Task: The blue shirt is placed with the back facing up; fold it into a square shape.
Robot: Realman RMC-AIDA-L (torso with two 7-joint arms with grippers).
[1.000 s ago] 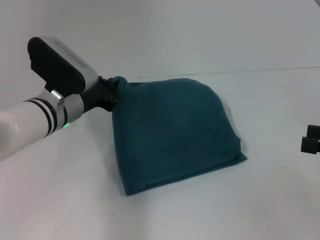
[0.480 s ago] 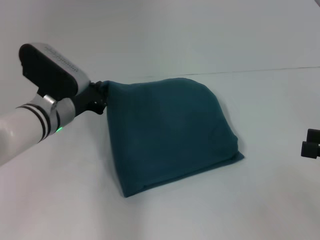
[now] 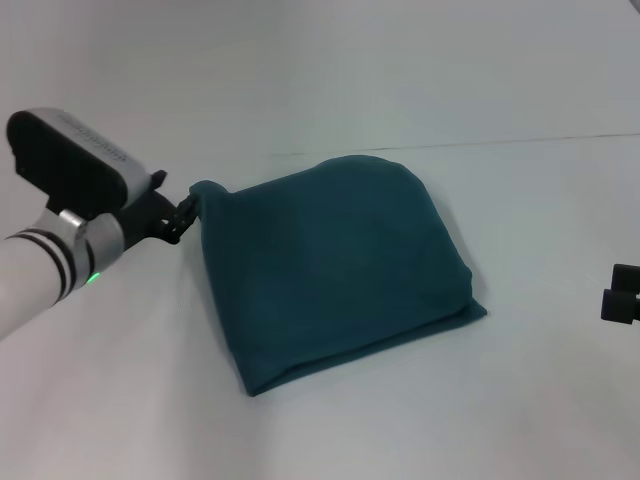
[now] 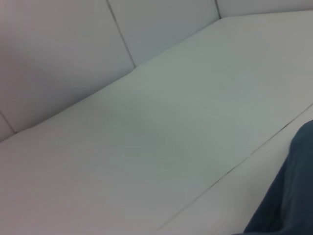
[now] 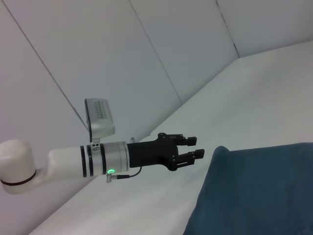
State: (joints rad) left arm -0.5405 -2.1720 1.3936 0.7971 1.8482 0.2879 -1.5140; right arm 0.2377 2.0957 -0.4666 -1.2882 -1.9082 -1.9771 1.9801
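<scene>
The place looked like a robot test cell or lab, not a home. A plain white table (image 3: 330,430) filled the work area, bare of household clutter. Behind it stood smooth white wall panels (image 5: 146,54) joined by thin seams, enclosing the bench like a booth. Lighting was even and flat, and 2 white robot arms (image 5: 73,159) reached over the surface.

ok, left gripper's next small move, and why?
Probably back the left gripper straight away from the blue shirt. Its fingers are open, just off the shirt's peaked corner, and the shirt lies as a roughly square bundle. The right gripper sits parked far right.
</scene>
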